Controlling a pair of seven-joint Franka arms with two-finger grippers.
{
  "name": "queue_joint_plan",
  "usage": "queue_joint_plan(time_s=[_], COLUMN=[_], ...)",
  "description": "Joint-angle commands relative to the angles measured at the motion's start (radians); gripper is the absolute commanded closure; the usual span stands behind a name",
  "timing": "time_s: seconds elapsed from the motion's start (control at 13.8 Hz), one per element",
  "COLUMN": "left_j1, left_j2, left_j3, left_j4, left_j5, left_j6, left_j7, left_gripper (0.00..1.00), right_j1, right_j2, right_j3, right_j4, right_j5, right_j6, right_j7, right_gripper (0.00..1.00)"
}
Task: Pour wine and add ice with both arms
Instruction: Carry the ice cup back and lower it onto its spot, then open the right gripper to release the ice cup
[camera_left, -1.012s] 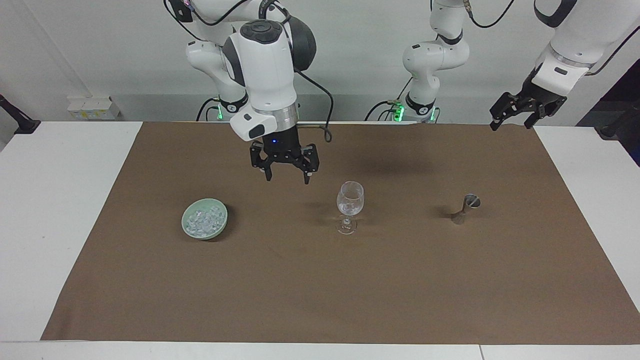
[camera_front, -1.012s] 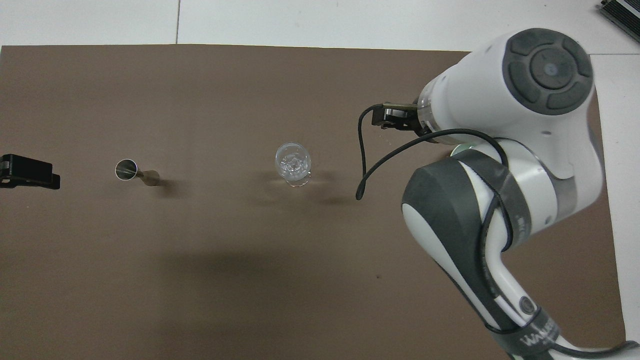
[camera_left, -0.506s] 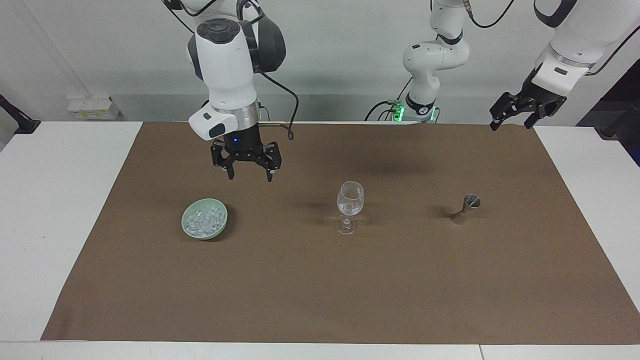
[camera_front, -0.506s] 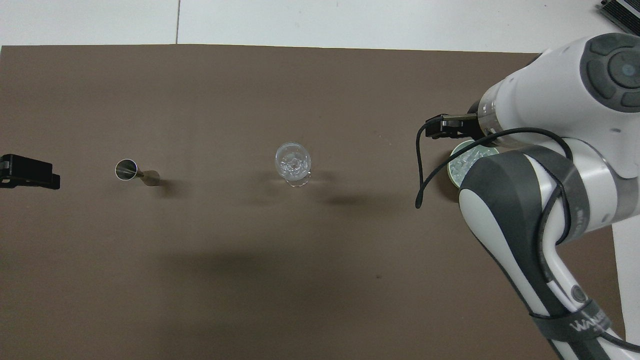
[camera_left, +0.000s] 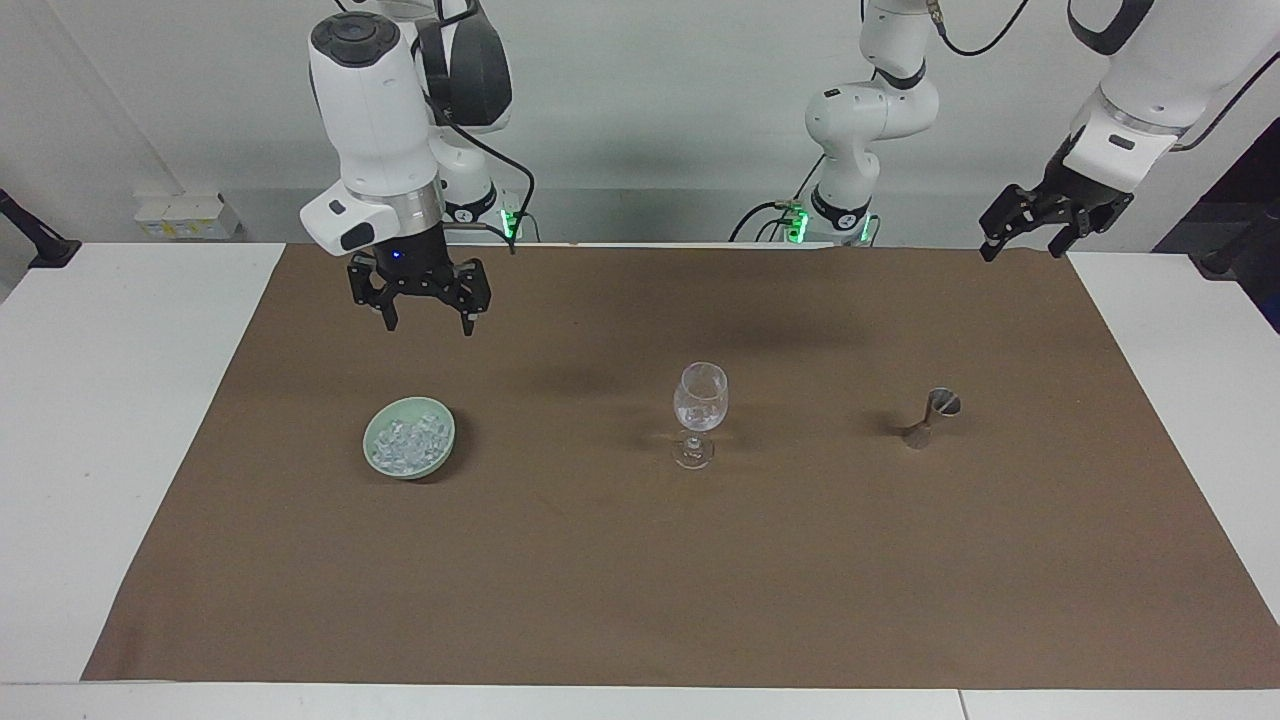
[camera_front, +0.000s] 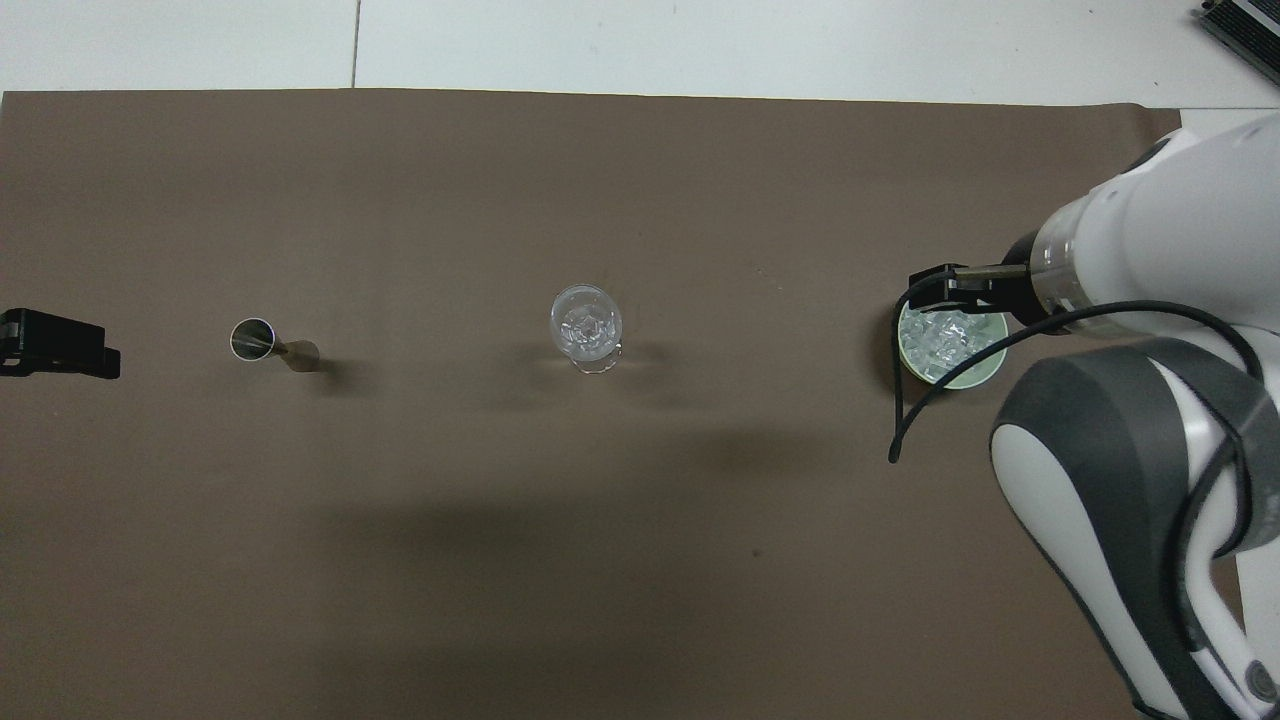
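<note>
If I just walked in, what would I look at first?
Probably the big white right arm, its open right gripper hanging in the air over the brown cloth, near a green bowl of shiny ice. Then the clear glass standing mid-cloth, with a little metal cup beside it toward the left arm's end, where the open left gripper waits high up.

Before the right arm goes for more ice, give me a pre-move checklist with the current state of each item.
1. Right gripper open and empty: ok.
2. Right gripper down at the ice: not ok, it hangs high above the cloth, on the robots' side of the bowl.
3. Ice in the bowl: ok.
4. Glass upright, with ice inside: ok.
5. Jigger upright: ok; contents: cannot tell.
6. Left gripper waiting at the table's edge, open: ok.
</note>
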Motion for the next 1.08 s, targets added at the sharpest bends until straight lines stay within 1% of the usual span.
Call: queue_joint_plan(time_s=[0.0,0.22,0.36,0.51,0.58,0.87,1.01], left_j1=[-0.001,-0.001,-0.001,0.001,0.001,-0.001,-0.001], left_j2=[-0.003,-0.003,-0.003,-0.003,-0.003,-0.003,-0.003], left_j3=[0.003,0.003,0.003,0.003,0.003,0.003,0.002], left_j4=[0.013,0.013,0.013,0.013,0.013,0.013,0.013], left_j5=[-0.009,-0.009,-0.009,-0.009,-0.009,-0.009,-0.009], left_j6=[-0.022,-0.022,-0.022,-0.022,-0.022,-0.022,-0.022], left_j7=[0.000,-0.001,0.000,0.000,0.000,0.000,0.000], left_gripper=[0.00,0.00,0.00,0.00,0.00,0.00,0.00], right_j1=[-0.035,-0.035,-0.035,-0.032,-0.032,-0.032,-0.029], right_j2=[-0.035,-0.034,-0.034,-0.023,-0.023,-0.023,-0.026], right_j3=[-0.024,-0.047,-0.050,-0.050,-0.050,-0.056,-0.085], right_j4=[-0.033,-0.033,-0.021,0.059,0.070,0.110,0.108], right_j5=[0.054,0.112,0.112,0.106,0.108,0.097,0.097], right_j6=[-0.009,-0.013,-0.033,-0.110,-0.122,-0.133,-0.133], right_j7=[-0.099,-0.098,-0.095,-0.098,-0.096,-0.095,-0.105], right_gripper=[0.00,0.00,0.00,0.00,0.00,0.00,0.00])
